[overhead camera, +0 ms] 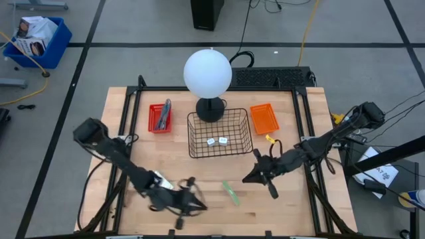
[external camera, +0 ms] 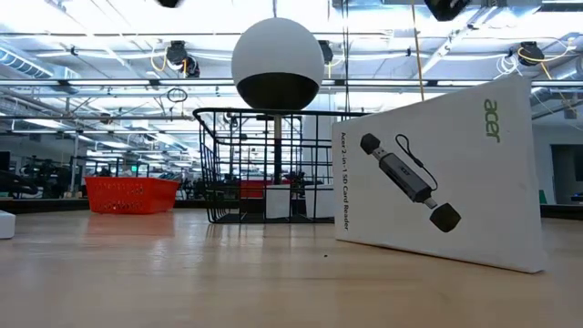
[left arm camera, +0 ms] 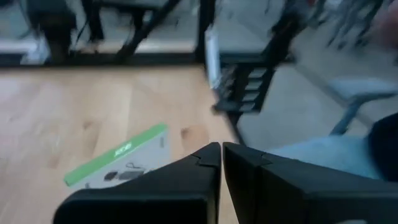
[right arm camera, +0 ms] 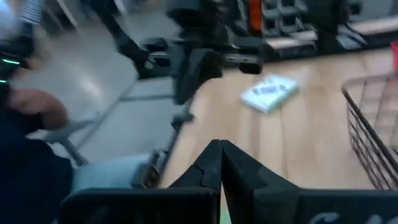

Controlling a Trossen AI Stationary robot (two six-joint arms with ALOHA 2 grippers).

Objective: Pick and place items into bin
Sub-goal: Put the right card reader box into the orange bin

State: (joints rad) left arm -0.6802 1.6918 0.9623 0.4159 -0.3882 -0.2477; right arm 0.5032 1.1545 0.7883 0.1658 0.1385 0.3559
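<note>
**Two in the basket, two boxes left on the table**

Two small white items (overhead camera: 217, 141) sit in the wire basket (overhead camera: 196, 149). One white-and-green Acer box (overhead camera: 230, 193) lies out on the wooden table (overhead camera: 133, 143), between left gripper (overhead camera: 188, 199) and right gripper (overhead camera: 260, 174), both closed, empty. Workshop beyond, globe lamp (overhead camera: 208, 72) overhead.

A big white globe lamp (overhead camera: 208, 72) stands on a black round base at the back of the wooden table (overhead camera: 133, 153), just behind the wire basket. An orange tray (overhead camera: 264, 117) sits beside the basket on one side and a red tray (overhead camera: 159, 117) on the other. A blue bin (overhead camera: 38, 41) rests on the grey floor, well apart from the table
</note>
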